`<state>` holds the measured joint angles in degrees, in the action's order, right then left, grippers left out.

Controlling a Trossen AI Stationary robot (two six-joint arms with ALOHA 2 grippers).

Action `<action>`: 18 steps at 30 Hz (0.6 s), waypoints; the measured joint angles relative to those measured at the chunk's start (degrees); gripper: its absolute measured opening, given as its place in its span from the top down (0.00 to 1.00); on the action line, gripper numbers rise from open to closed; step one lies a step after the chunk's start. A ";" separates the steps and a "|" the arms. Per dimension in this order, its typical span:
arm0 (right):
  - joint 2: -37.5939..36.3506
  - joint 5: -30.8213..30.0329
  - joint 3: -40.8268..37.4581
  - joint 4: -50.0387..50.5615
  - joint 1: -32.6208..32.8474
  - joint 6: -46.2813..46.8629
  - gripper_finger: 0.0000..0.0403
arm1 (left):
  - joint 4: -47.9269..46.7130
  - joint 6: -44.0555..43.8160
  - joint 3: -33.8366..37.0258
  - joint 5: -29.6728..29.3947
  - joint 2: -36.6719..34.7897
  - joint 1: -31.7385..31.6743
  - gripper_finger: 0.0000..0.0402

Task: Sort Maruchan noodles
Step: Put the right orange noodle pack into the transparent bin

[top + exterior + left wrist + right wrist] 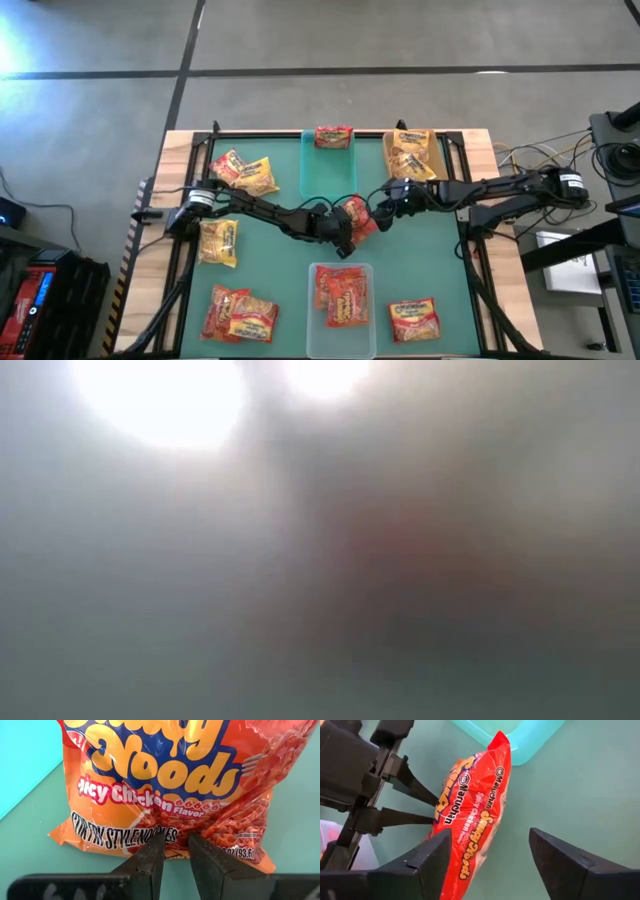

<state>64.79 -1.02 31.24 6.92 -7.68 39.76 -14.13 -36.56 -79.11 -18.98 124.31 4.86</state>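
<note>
High view: both arms meet mid-worktop (440, 290) over one red packet (354, 214). Left tool (345, 238) sits at its near edge, right tool (385, 205) just beside it on the far side. Other noodle packets lie loose around the worktop, some in the clear bin (342, 268), the tan bin (412, 160) and by the teal bin (328, 170). Risk: tools collide, they're very close.

Low view: washed out, nothing usable.

Left wrist view: left tool (175, 851) is pinched on the packet's (170, 790) bottom seam only. Thin crinkly film, so it could slip out or tear when moved.

Right wrist view: right tool (490, 860) stands wide apart, gripping nothing, packet (472, 810) upright on edge between its fingers (427, 857), held by the left tool (437, 807) alone. If that pinch loosens it flops over, or the right fingers snag it on retreat.
</note>
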 joint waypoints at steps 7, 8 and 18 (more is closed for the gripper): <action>2.81 0.21 0.00 -1.69 0.17 3.08 0.26 | 0.02 0.02 0.00 -0.23 0.00 0.00 0.81; 3.37 0.50 0.00 -2.62 0.25 3.22 0.25 | 0.04 0.02 0.00 -0.50 0.00 0.00 0.81; 9.51 3.06 0.00 -10.54 0.68 3.44 0.26 | -0.11 0.02 0.02 -1.05 0.00 0.00 0.81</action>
<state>74.30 2.04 31.24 -3.63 -7.01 43.20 -14.24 -36.53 -79.09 -20.03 124.31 4.86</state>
